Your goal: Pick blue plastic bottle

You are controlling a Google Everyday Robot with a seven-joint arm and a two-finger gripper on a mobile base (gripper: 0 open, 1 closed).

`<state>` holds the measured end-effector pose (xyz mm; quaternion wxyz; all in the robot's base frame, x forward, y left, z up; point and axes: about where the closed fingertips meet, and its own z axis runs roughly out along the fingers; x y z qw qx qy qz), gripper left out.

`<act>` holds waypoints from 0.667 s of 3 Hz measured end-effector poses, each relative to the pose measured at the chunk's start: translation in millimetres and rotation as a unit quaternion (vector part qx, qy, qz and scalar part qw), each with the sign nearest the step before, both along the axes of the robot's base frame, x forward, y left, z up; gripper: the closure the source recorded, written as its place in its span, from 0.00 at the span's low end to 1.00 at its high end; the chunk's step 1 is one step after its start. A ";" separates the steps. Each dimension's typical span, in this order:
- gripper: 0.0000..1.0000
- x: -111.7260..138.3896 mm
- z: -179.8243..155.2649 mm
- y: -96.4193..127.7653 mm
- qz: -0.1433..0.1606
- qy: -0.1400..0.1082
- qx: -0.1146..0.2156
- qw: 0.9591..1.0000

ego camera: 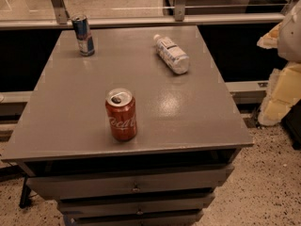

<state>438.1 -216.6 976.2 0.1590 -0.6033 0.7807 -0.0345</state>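
Note:
The blue plastic bottle (171, 53) lies on its side at the back right of the grey table top (188, 107). It is clear, with a white cap pointing to the back left and a white label with blue print. My gripper is open and in view. Its pale, blurred fingers show at the right edge of the picture, to the right of the table and apart from the bottle.
A red cola can (121, 114) stands upright near the table's front middle. A slim blue-and-silver can (83, 34) stands at the back left. A glass partition with a metal rail (141, 21) runs behind the table. Drawers (136, 185) sit under the top.

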 end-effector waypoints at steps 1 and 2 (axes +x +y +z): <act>0.00 0.0 0.0 0.0 0.000 0.000 0.000 1.000; 0.00 3.6 -1.8 1.0 -0.007 -0.011 0.007 1.000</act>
